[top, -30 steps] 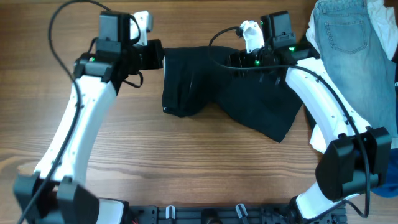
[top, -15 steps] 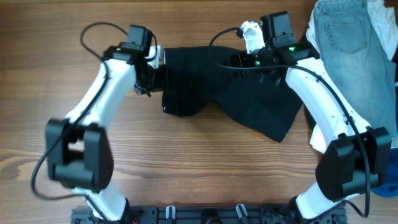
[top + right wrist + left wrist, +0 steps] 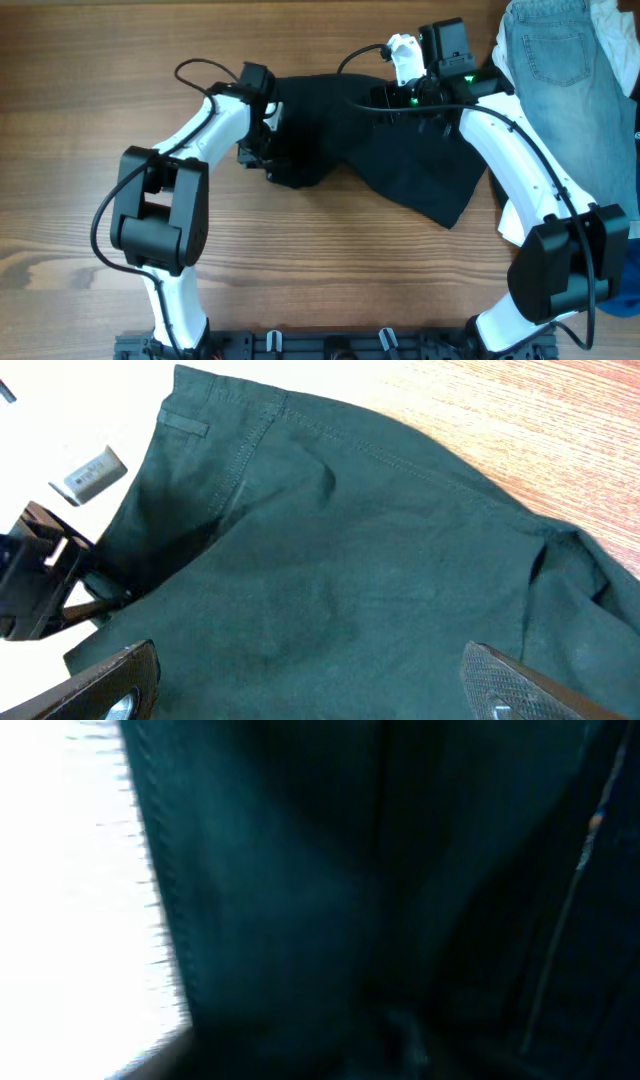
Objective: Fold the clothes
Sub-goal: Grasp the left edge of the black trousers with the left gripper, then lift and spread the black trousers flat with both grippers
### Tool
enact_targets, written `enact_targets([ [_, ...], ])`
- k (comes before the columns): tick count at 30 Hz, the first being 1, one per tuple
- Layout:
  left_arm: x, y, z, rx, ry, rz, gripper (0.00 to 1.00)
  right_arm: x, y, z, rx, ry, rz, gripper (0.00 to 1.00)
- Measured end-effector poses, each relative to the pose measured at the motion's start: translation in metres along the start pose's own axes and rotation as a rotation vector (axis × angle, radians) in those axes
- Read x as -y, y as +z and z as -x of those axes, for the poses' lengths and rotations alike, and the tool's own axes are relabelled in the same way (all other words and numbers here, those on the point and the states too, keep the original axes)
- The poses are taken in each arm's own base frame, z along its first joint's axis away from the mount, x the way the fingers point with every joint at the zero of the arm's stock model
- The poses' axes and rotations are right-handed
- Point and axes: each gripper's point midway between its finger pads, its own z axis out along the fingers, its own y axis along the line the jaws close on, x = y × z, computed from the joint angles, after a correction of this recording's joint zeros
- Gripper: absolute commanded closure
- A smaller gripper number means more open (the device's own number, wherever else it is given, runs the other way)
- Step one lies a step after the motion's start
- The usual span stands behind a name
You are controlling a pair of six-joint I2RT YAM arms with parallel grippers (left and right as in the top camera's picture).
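Dark garment (image 3: 400,170) is seen crumpled at mid-bench (image 3: 300,260), the right hand (image 3: 315,678) being held released over its upper edge, while the grip of the left hand (image 3: 263,150), at its left edge, cannot be told.

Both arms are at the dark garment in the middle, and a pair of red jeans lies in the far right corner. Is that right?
Not quite: the jeans are light blue, not red, as the overhead view shows. The rest holds: they lie in the far right corner, and the dark garment sits in the middle.
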Motion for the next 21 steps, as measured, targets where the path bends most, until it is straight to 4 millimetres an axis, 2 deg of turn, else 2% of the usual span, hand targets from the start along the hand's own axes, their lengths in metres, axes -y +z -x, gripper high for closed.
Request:
enact_targets([
  [1,0.003,0.002,-0.002,-0.006,0.006,0.001,0.96,0.0,0.0,0.0,0.0,0.0,0.0,0.03],
  [7,0.004,0.002,-0.001,-0.007,-0.022,-0.018,0.96,0.0,0.0,0.0,0.001,0.0,0.0,0.03],
  [10,0.0,-0.009,0.002,0.014,-0.048,-0.025,0.96,0.0,0.0,0.0,0.001,0.0,0.0,0.03],
  [13,0.01,-0.046,0.014,0.112,-0.029,-0.051,0.96,0.0,0.0,0.0,0.001,0.0,-0.001,0.03],
  [16,0.031,-0.109,0.033,0.284,0.019,-0.094,0.96,0.0,0.0,0.0,0.002,0.0,-0.001,0.04],
  [18,0.046,-0.159,0.044,0.422,0.053,-0.123,0.96,0.0,0.0,0.0,0.002,0.0,0.001,0.05],
  [21,0.062,-0.223,0.051,0.61,0.078,-0.172,0.96,-0.007,-0.001,0.005,0.021,-0.005,0.043,0.07],
])
